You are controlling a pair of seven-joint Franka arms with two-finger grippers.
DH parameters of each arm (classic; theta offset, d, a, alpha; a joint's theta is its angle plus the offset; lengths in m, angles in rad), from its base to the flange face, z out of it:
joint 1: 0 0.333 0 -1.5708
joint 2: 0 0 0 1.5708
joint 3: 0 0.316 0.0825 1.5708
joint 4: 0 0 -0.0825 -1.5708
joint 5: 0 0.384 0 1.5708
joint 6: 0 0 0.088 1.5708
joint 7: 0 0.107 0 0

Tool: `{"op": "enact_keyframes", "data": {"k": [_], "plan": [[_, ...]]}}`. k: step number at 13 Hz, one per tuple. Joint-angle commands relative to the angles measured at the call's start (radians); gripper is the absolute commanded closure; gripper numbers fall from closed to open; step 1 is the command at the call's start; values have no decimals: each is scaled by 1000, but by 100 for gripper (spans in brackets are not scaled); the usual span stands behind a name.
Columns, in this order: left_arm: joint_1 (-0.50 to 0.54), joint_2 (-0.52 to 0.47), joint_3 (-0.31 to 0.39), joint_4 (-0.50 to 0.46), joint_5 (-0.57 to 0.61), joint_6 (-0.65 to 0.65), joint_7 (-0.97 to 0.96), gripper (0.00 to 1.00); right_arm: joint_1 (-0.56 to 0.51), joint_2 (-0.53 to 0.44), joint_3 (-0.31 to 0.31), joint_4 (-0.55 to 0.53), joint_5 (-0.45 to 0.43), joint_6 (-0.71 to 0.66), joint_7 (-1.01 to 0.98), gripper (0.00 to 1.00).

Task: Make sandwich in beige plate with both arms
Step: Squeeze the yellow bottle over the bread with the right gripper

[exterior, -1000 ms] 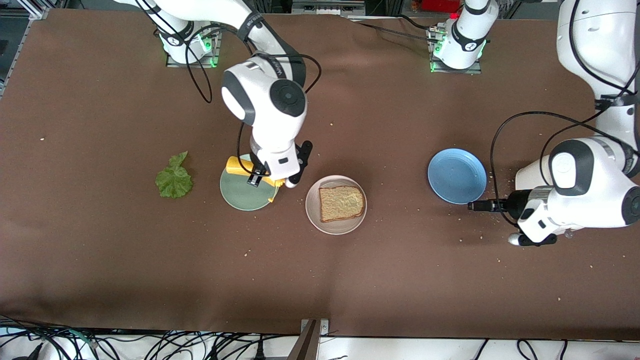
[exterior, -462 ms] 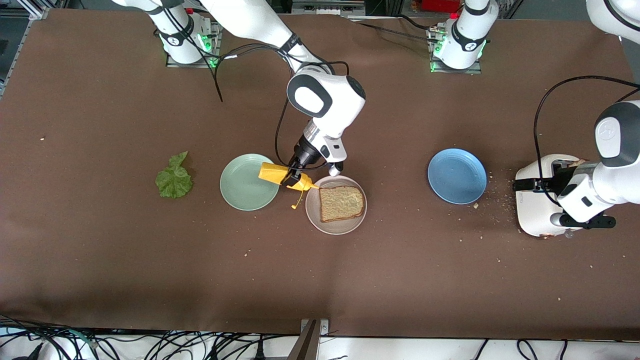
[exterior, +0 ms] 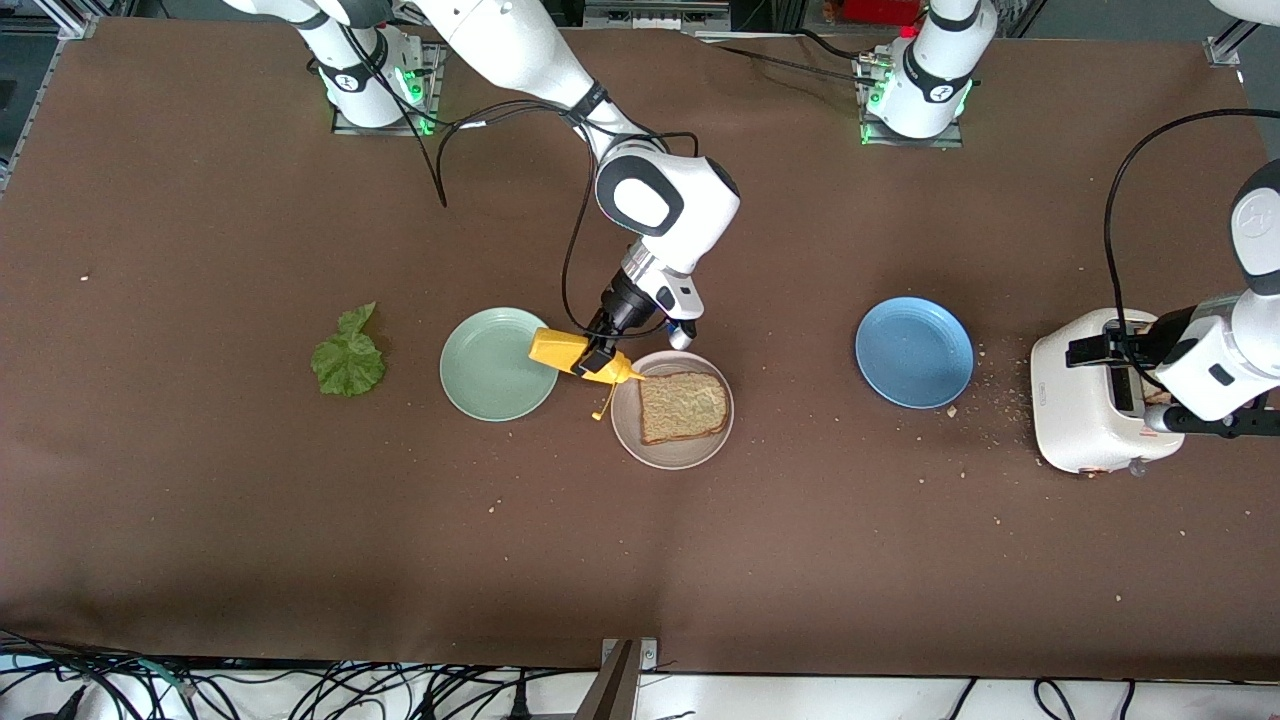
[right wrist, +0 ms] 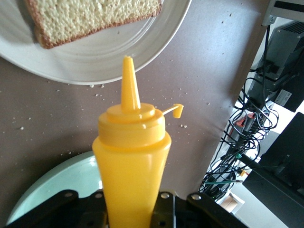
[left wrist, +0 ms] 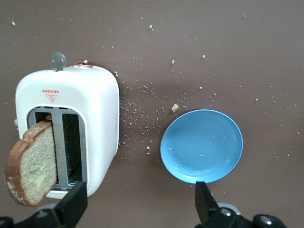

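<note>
Brown cloth covers the table (exterior: 200,500); the white toaster (exterior: 1085,400) stands at the left arm's end with a second slice (left wrist: 29,168) risen in its slot, the left gripper (left wrist: 137,202) spread wide over it. The beige plate (exterior: 627,432) carries one bread slice (exterior: 683,406), and the right gripper (exterior: 598,352) clamps a tilted yellow mustard bottle (exterior: 575,356) (cap dangling), nozzle over the plate's rim; to sauce well, carry the nozzle over the bread before squeezing. Open room lies nearer the front camera; the mint-green plate (exterior: 490,365) sits just beside, the lettuce (exterior: 347,355) well apart.
</note>
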Motion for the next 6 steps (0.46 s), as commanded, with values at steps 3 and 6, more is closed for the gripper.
{"op": "enact_keyframes", "data": {"k": [3, 6], "plan": [[-4, -71, -20, -8, 38, -30, -18, 0, -59, -59, -8, 74, 268, 11, -43, 100], [-9, -93, -22, 18, 36, -53, -65, 0, -173, -125, -9, 71, 589, 83, -190, 100]]}}
